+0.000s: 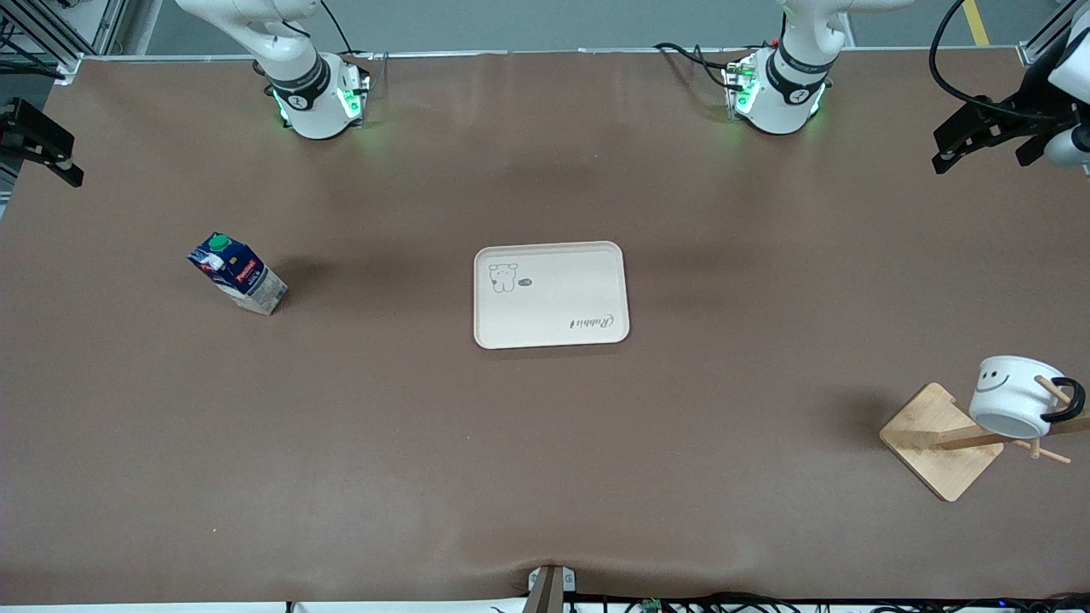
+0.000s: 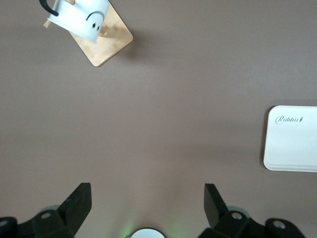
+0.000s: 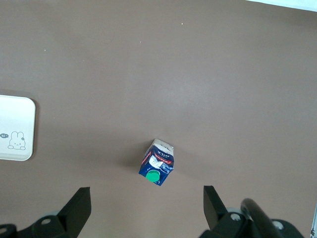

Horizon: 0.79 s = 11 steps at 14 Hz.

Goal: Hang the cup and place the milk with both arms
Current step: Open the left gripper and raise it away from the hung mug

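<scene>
The white cup (image 1: 1009, 396) with the smiley face hangs by its black handle on a peg of the wooden rack (image 1: 937, 438), near the front camera at the left arm's end of the table. It also shows in the left wrist view (image 2: 79, 17). The dark-blue milk carton (image 1: 238, 274) stands on the table at the right arm's end and shows in the right wrist view (image 3: 157, 168). My left gripper (image 2: 147, 203) is open and empty, raised over the table's edge (image 1: 975, 140). My right gripper (image 3: 147, 206) is open and empty, raised over the table's other end (image 1: 38, 145).
A cream tray (image 1: 552, 294) with a rabbit drawing lies flat at the table's middle, with nothing on it; it shows in the left wrist view (image 2: 292, 144) and the right wrist view (image 3: 15, 129). A small mount (image 1: 549, 587) sits at the table's front edge.
</scene>
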Motion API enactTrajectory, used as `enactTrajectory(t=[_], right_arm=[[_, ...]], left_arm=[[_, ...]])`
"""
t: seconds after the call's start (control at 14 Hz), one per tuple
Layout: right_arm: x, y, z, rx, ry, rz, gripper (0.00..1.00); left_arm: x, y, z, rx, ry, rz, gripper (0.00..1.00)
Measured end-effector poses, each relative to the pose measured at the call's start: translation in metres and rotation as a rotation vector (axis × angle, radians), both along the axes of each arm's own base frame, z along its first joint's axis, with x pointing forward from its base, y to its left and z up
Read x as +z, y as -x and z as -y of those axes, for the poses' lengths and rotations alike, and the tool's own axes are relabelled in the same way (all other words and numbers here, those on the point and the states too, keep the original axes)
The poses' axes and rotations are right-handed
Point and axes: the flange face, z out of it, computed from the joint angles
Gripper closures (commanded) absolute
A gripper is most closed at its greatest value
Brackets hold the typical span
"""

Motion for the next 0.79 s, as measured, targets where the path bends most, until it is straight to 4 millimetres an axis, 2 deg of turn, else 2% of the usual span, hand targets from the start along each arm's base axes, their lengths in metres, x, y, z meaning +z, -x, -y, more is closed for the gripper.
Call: enactTrajectory(t=[0.5,0.79], right_arm=[[0.0,0.0,0.0,-0.001,0.0,-0.001,0.0],[0.0,0.0,0.001,-0.001,0.0,-0.001,0.0]], left_arm=[[-0.016,-0.015,0.001,-0.001,0.001,-0.022,0.0],[-0.012,-0.017,0.009,-0.016,0.003,-0.012,0.0]])
